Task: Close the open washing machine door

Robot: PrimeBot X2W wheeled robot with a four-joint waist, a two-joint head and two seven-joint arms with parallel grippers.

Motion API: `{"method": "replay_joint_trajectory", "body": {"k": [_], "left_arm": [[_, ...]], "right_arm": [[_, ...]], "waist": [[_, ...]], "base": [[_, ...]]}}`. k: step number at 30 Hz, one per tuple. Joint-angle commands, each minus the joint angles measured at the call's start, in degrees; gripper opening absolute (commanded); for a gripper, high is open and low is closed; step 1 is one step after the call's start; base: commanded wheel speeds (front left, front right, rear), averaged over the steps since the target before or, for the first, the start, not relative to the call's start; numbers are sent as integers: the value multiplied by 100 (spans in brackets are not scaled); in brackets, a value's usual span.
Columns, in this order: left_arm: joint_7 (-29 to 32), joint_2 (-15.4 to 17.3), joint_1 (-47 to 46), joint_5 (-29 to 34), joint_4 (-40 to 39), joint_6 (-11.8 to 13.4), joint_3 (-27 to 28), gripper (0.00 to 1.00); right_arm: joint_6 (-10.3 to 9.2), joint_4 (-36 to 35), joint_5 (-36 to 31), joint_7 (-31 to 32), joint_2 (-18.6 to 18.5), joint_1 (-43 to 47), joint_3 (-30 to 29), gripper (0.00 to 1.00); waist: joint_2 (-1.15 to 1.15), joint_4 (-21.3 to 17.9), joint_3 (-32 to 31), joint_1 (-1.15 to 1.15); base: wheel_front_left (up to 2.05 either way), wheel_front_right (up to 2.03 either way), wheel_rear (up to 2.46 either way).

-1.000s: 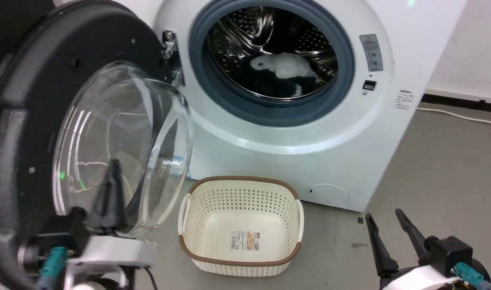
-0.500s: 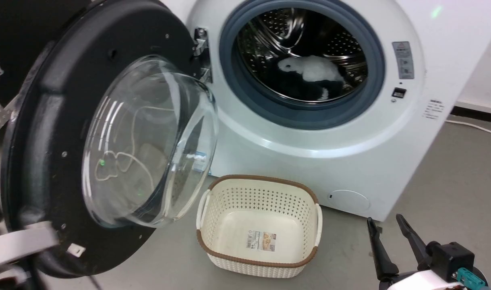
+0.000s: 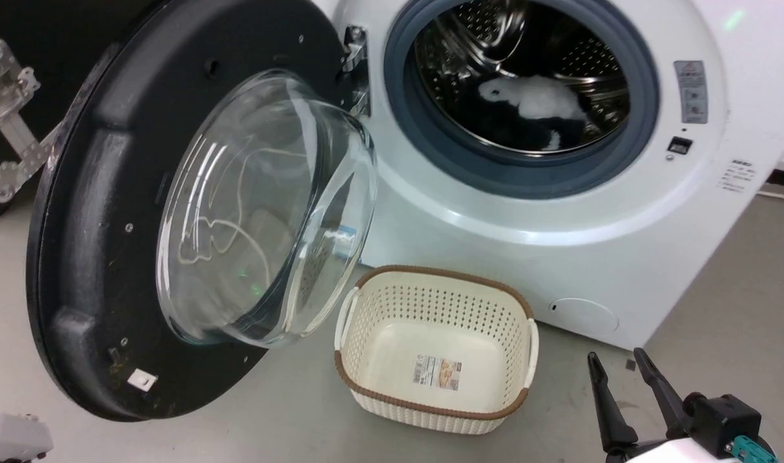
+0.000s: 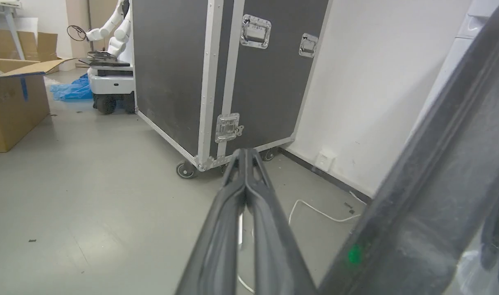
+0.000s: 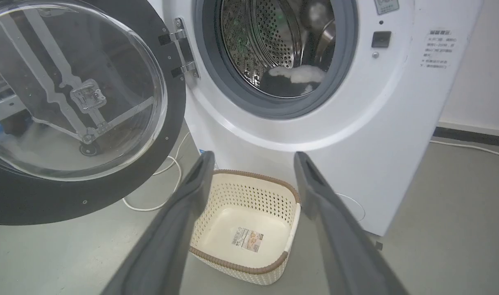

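Here, at the lower right of the head view, our right gripper [image 3: 615, 355] stands released, fingers apart; our left gripper [image 4: 244, 152] is clenched on nothing, tips touching, just beside the dark edge of the washing machine door [image 4: 429, 192]; a cream basket [image 3: 430, 411] sits on the floor [image 3: 720, 289] at lower centre; the door hangs wide open at the left, hinged to the washing machine [image 3: 559, 257] at upper right, white cloth [image 3: 539, 103] inside it.
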Motion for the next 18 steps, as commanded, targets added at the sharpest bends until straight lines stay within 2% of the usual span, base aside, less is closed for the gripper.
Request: {"method": "replay_joint_trajectory", "body": {"k": [1, 5, 13, 18], "left_arm": [[59, 155, -91, -53, 203, -77, 22, 0], [181, 437, -265, -80, 700, -234, -155, 0], [269, 762, -697, -265, 1351, -415, -613, 0], [506, 970, -794, -815, 1578, -491, -1084, 0]], "right_arm": [[4, 33, 76, -63, -2, 24, 13, 100], [4, 65, 122, -111, -2, -9, 20, 100], [4, 102, 171, -206, -2, -68, 23, 100], [4, 165, 239, -290, -2, -124, 54, 100]], "waist": [[0, 42, 61, 0], [0, 79, 164, 0], [0, 146, 389, 0], [0, 197, 476, 0]], "base": [[0, 0, 0], [0, 0, 0], [0, 0, 0], [0, 0, 0]]}}
